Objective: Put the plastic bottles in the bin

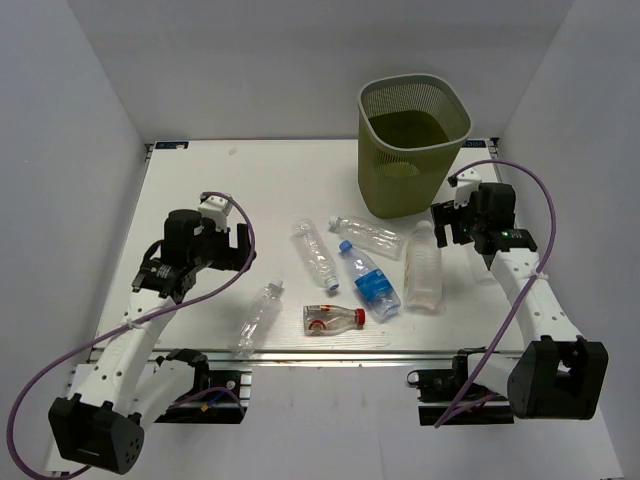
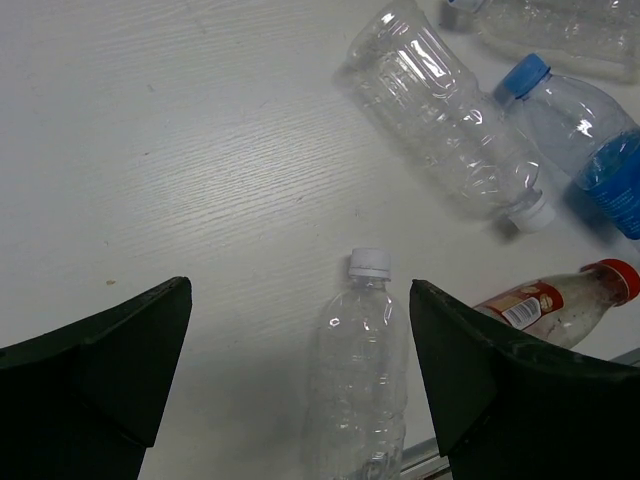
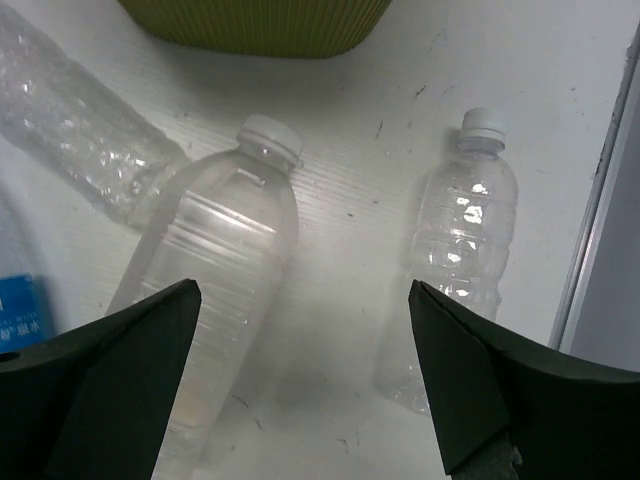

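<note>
The olive-green mesh bin (image 1: pixel 413 145) stands at the back right; its base shows in the right wrist view (image 3: pixel 255 22). Several plastic bottles lie on the white table: two clear ones (image 1: pixel 315 255) (image 1: pixel 367 235), a blue-capped one (image 1: pixel 369 280), a wide cloudy one (image 1: pixel 423 265), a short red-capped one (image 1: pixel 333 318) and a small clear one (image 1: pixel 258 315). My left gripper (image 1: pixel 240 248) is open and empty, hovering above the small clear bottle (image 2: pixel 358 380). My right gripper (image 1: pixel 447 228) is open and empty, above the gap between the cloudy bottle (image 3: pixel 215 270) and another small clear bottle (image 3: pixel 455 250).
The table's front rail (image 2: pixel 420 455) runs just past the small clear bottle. The table's right edge (image 3: pixel 600 200) lies close beside the small bottle near my right gripper. White walls enclose the table on three sides.
</note>
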